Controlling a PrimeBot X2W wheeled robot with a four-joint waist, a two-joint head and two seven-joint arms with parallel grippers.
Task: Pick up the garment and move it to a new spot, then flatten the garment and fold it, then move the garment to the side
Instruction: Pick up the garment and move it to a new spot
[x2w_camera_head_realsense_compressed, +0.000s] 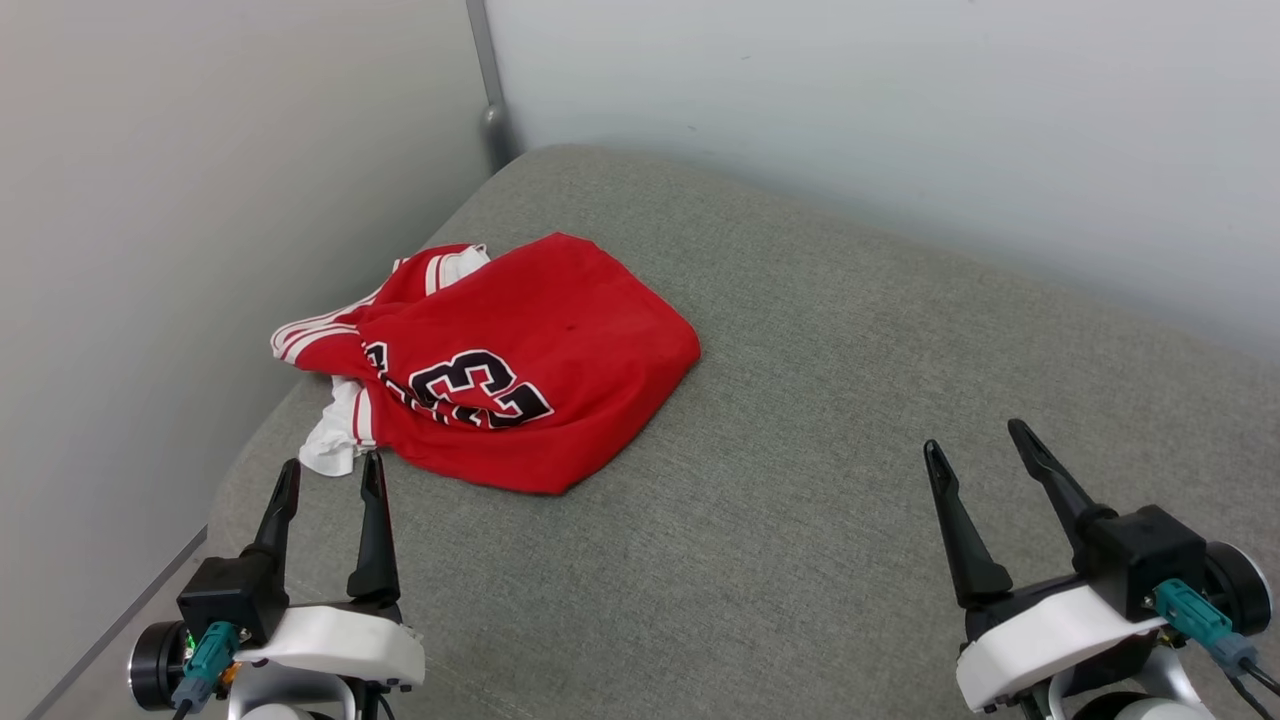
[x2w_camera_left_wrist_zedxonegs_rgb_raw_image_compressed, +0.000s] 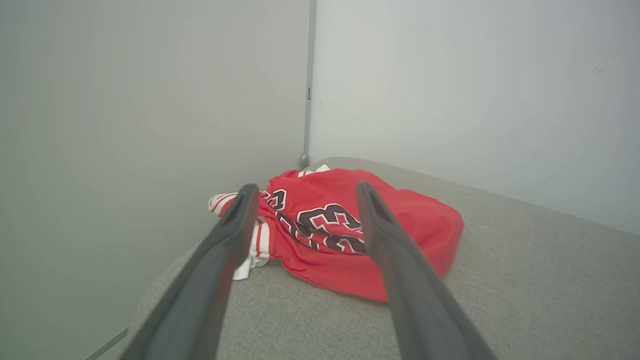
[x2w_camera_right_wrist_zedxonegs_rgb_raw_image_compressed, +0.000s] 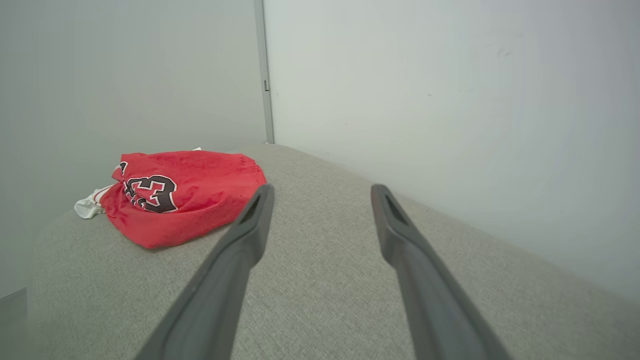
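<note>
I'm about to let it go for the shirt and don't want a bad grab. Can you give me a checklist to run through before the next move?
1. Left gripper open: ok, jaws apart, nothing between them.
2. Right gripper open: ok, likewise empty.
3. Shirt in clear sight: ok, a crumpled red heap near the left corner of the cushion, by the wall.
4. Shirt lying flat: not ok, it is bunched, with a white sleeve sticking out.
5. Room for a new spot: ok, bare cushion to the shirt's right.
6. Anything hidden under the shirt: cannot tell.
</note>
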